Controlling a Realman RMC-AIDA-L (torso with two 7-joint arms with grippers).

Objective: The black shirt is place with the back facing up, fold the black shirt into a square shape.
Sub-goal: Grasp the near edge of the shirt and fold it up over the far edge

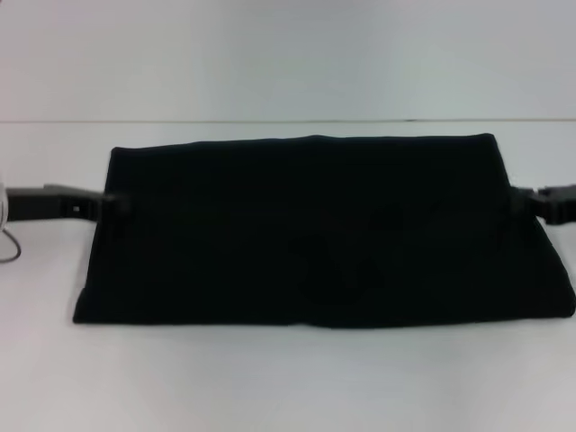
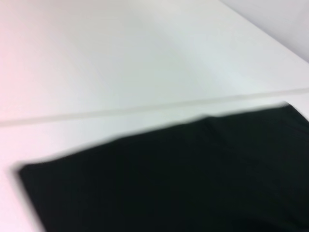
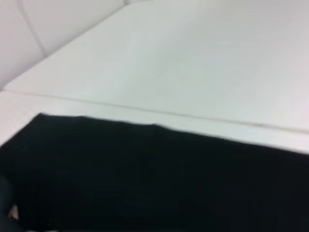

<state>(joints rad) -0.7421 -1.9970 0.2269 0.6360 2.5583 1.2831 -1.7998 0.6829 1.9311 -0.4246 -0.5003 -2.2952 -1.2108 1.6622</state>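
Nearest, the black shirt (image 1: 315,234) lies on the desk (image 1: 270,387) as a wide band, partly folded, not yet square. Left gripper (image 1: 112,205) and right gripper (image 1: 526,200) meet its ends; whether either grips, I cannot tell.

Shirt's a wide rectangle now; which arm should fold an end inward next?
Roughly even, slightly favouring left: left gripper sits at the black shirt's left edge, right gripper at its right edge, both mid-height. Grip unclear.
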